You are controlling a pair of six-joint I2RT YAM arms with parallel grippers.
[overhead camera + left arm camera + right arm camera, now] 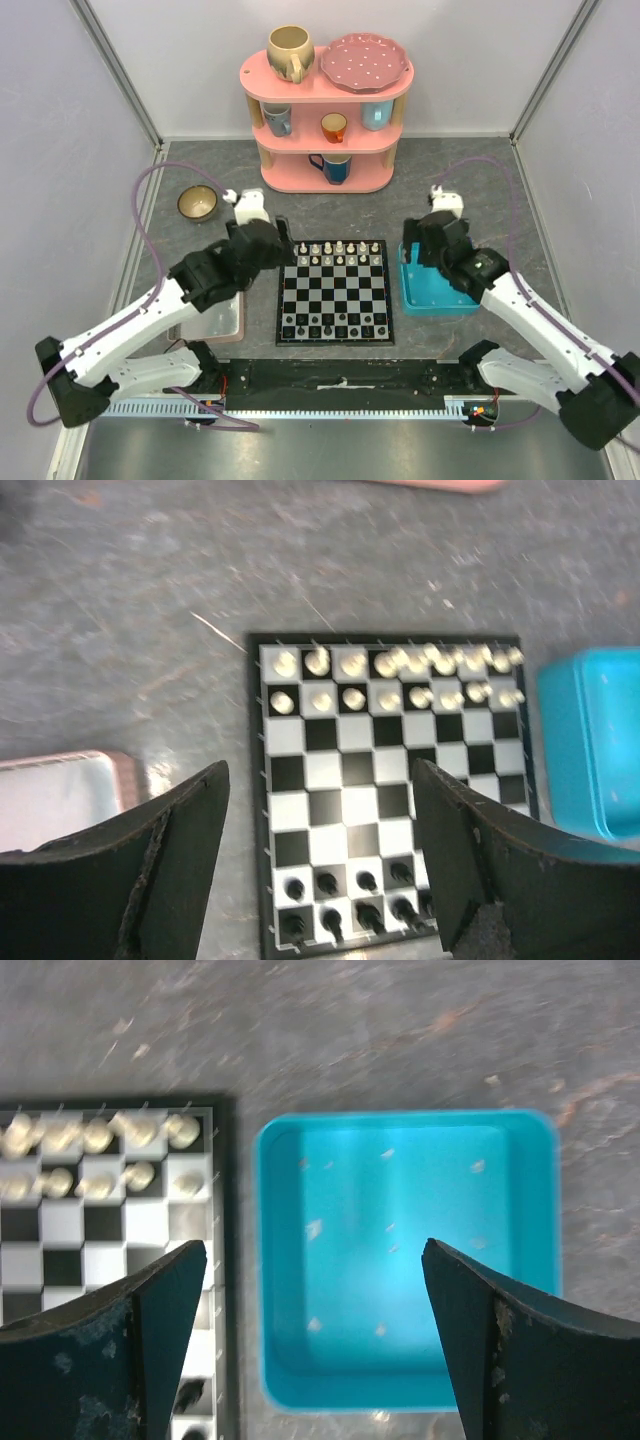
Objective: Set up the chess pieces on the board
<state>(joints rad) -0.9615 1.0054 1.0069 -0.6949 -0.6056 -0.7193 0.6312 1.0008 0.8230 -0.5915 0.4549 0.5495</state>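
Both wide apart, left claw (320, 770) and right claw (312, 1245); black chess pieces (327, 883) blurred, partly hidden.

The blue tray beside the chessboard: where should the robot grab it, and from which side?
Probably from above, pinching one thin upright wall of the blue tray, a finger each side. It looks too wide to straddle; the wall away from the board avoids the chess pieces.

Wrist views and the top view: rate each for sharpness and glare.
Left wrist: motion-smeared, the cream pieces on the board streak sideways. Right wrist: also soft, with a pale glare patch on the floor of the blue tray. Top external: sharp and evenly lit, no strong glare.
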